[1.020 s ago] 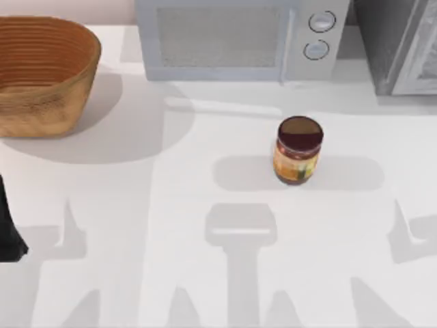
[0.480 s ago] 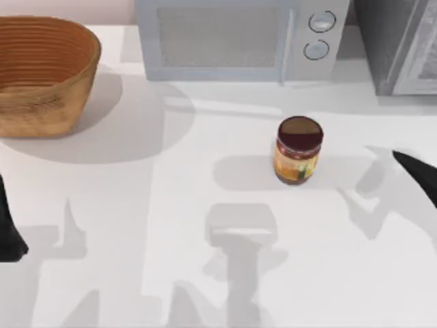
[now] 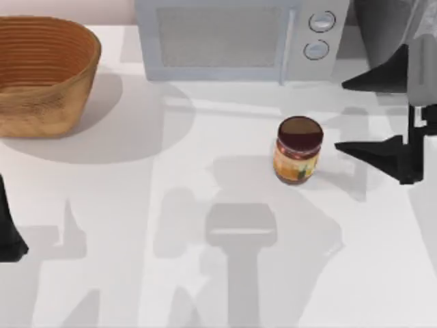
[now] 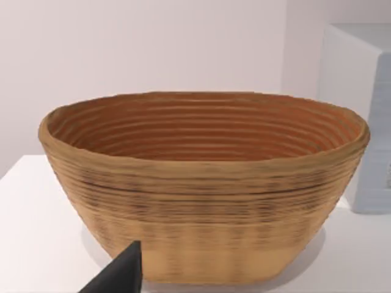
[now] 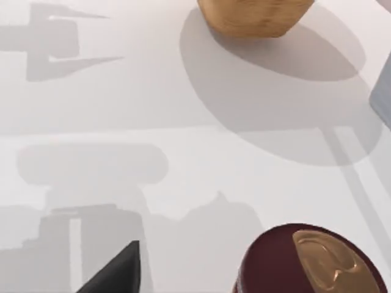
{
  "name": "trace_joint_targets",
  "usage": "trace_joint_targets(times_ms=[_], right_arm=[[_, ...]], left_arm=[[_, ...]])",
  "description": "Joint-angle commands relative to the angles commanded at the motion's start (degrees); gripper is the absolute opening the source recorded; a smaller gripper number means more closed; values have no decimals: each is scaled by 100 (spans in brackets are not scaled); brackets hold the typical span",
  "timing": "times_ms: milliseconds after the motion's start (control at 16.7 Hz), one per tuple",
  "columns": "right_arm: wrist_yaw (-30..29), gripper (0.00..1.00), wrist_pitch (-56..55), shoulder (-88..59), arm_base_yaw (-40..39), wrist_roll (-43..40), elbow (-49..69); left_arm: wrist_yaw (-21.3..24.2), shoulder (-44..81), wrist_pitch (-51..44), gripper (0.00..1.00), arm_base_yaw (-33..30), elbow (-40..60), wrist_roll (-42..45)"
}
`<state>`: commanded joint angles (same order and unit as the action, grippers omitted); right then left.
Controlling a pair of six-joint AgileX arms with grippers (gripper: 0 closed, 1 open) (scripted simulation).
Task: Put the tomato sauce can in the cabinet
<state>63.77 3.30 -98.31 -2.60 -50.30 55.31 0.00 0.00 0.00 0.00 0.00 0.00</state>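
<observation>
Approaching: I have my right gripper (image 3: 345, 115) spread wide, just to the right of the tomato sauce can (image 3: 298, 149).
Can: upright, mid-table, untouched.
Cabinet (image 3: 389, 34): far right corner.
Left gripper (image 3: 8, 229): parked; opening unclear.

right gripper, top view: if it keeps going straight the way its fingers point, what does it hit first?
Likely the tomato sauce can. The right gripper, open, points toward the table's left with the can just ahead, roughly between the finger lines. Height is unclear, so it might pass above.
</observation>
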Motion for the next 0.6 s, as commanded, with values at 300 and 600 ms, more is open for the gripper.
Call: trace_joint_targets(times_ms=[300,600], right_arm=[[1282,100,33,-2445,114,-1013,1179],[1933,100,33,-3741,158,-1559,1812]], left_arm=[[0,0,0,100,0,0,0],[0,0,0,100,0,0,0]])
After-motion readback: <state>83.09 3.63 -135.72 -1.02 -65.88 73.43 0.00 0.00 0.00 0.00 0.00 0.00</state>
